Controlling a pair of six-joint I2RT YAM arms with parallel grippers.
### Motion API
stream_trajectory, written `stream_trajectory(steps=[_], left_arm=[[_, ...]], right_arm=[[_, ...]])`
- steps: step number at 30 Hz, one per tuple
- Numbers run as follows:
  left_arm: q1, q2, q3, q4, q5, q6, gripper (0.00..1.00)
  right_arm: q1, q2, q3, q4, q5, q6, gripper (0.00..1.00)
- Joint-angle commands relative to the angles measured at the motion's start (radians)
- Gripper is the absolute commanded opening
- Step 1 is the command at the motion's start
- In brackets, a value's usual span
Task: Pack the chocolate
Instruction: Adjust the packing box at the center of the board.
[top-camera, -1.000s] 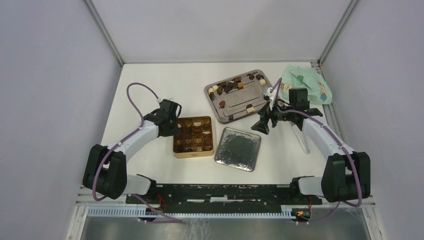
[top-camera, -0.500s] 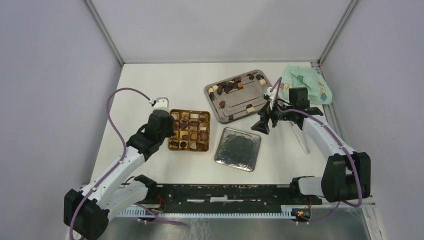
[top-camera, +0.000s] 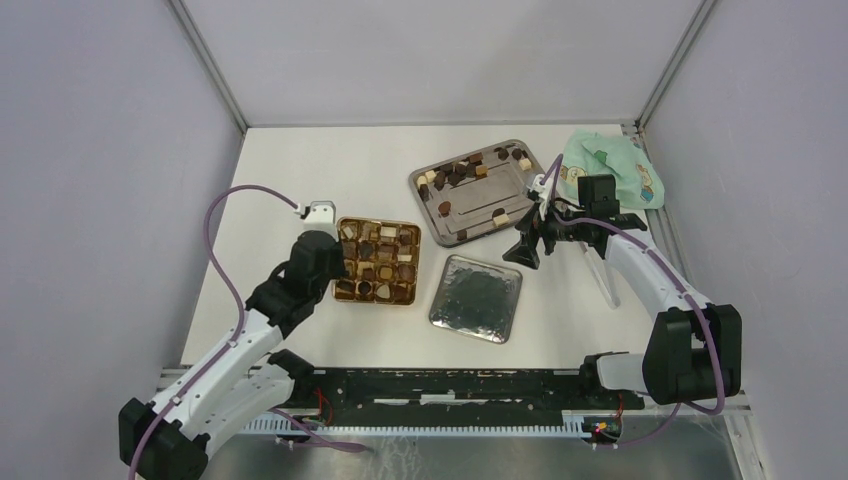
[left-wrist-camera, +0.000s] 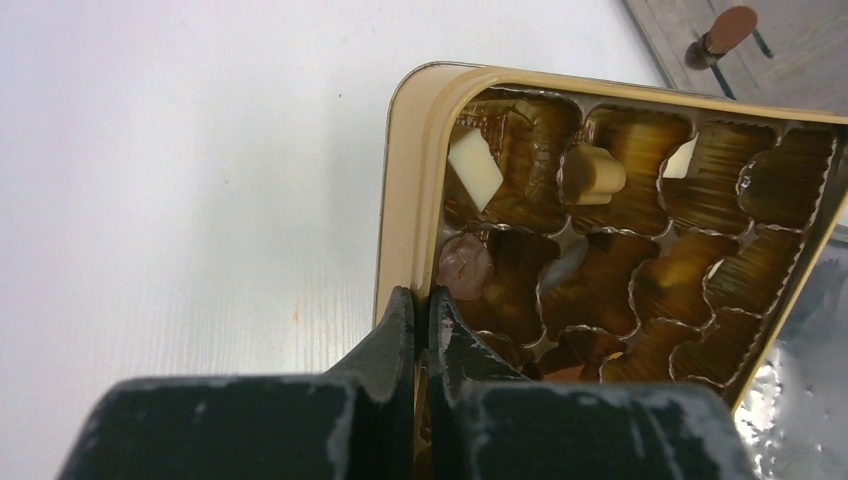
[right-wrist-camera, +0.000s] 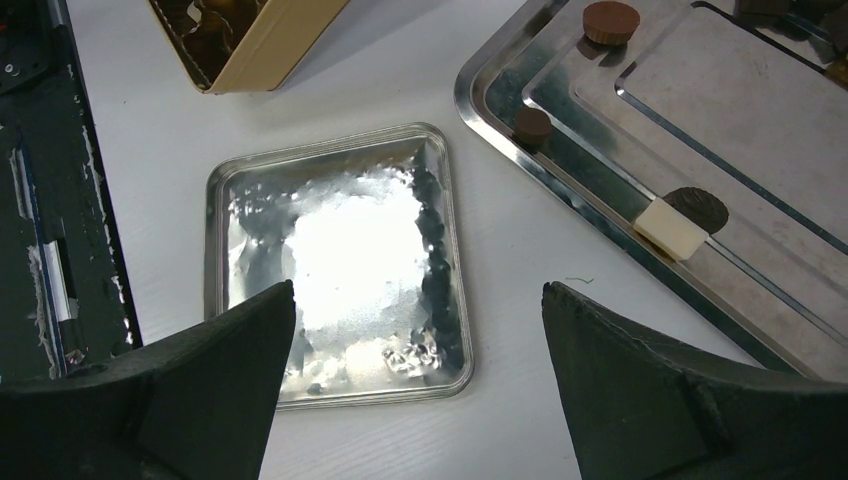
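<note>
The left pincer (left-wrist-camera: 422, 325) is clenched on the left rim of the gold tin (left-wrist-camera: 405, 200), which holds chocolate (left-wrist-camera: 474, 175). More lies on the steel tray (top-camera: 480, 205), far right. The right pincer (right-wrist-camera: 418, 292) gapes, released.

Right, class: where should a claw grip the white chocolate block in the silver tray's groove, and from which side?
From straight above, pinching the white chocolate block across its free flat sides. It lies flat in the silver tray groove, against a dark round chocolate, so sideways approaches look blocked.
</note>
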Motion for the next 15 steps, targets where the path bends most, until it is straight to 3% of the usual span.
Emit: stream_trajectory(steps=[1, 9, 15], left_arm=[[-0.007, -0.056, 0.006, 0.155, -0.03, 0.03, 0.02], [-0.008, -0.072, -0.006, 0.173, -0.027, 0.031, 0.02], [-0.007, 0.004, -0.003, 0.125, -0.098, -0.059, 0.02]], right_arm=[[0.007, -0.004, 0.047, -0.007, -0.027, -0.029, 0.98], [0.009, -0.005, 0.053, -0.014, -0.025, -0.038, 0.98], [0.011, -0.003, 0.049, -0.016, -0.022, -0.04, 0.98]])
